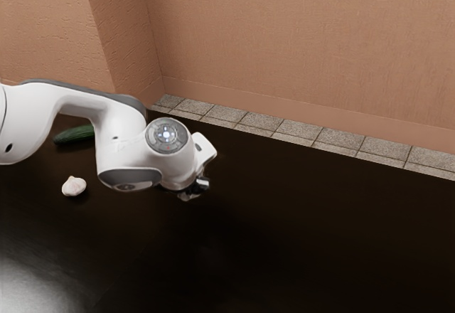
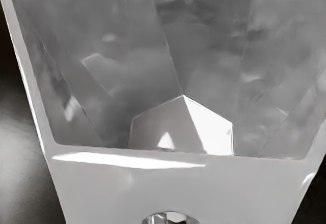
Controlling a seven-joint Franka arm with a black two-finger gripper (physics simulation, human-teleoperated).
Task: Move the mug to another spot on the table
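Hovering low over the dark table (image 1: 320,235), my gripper (image 1: 198,186) hides behind my own wrist, so I cannot tell whether it is open or closed. Directly beneath it sits the grey faceted mug (image 2: 153,71), mouth facing up at me and apparently upright, its long axis vertical.

Mug (image 2: 173,107) seen from above, grey faceted inside w/ pale base (handle perhaps nearest); dark table (image 2: 12,158) beside.

mug (image 2: 102,81) on table (image 1: 298,242), under arm (image 1: 128,149) end, ctr-left | garlic (image 1: 73,185) left of arm | cucumber (image 1: 75,134) behind garlic, upper left | tiles (image 1: 320,136) behind table
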